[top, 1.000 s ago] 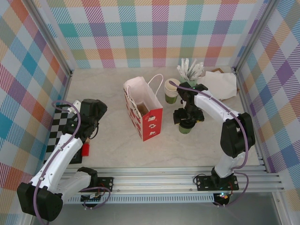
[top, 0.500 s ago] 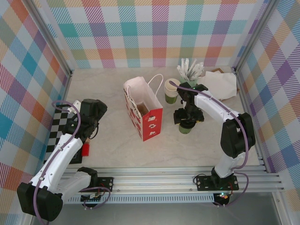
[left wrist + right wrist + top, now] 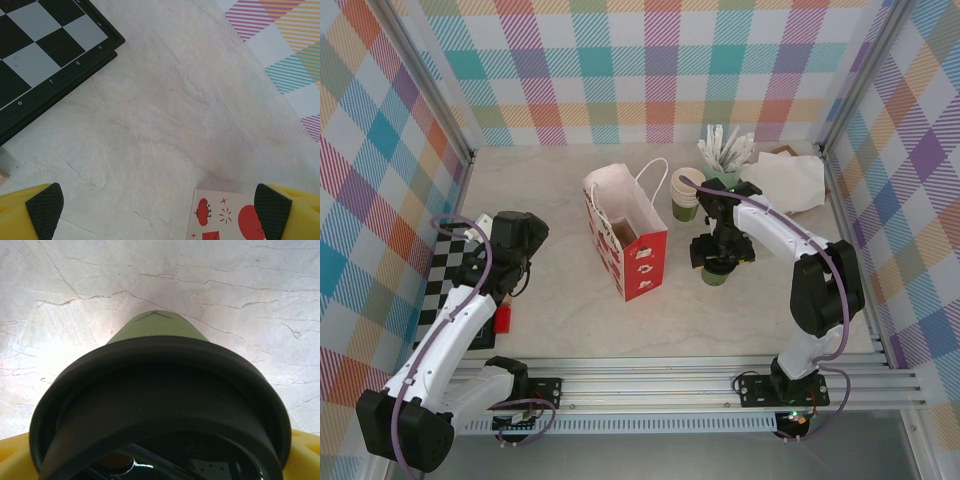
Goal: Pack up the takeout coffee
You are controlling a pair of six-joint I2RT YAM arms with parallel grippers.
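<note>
The takeout coffee [image 3: 717, 275], a dark-green cup under a black lid [image 3: 160, 385], stands upright on the table right of the red-and-white paper bag [image 3: 625, 235]. My right gripper [image 3: 720, 250] sits directly on top of it. In the right wrist view the lid spans the whole gap between the yellow fingers [image 3: 12, 457] and meets them on both sides, with the green cup wall [image 3: 155, 327] below. My left gripper [image 3: 510, 245] hangs open over bare table left of the bag. Its fingertips [image 3: 45, 205] have nothing between them, and a bag corner [image 3: 225, 215] lies near them.
A second green cup [image 3: 685, 195] and a mint cup of white sticks [image 3: 725, 155] stand behind the coffee. White paper [image 3: 790, 180] lies at the back right. A chessboard [image 3: 450, 270] and a small red piece [image 3: 502, 318] are at the left edge.
Almost nothing differs: my right wrist has shifted very slightly over the cup, which stays in place. The left arm is still.
</note>
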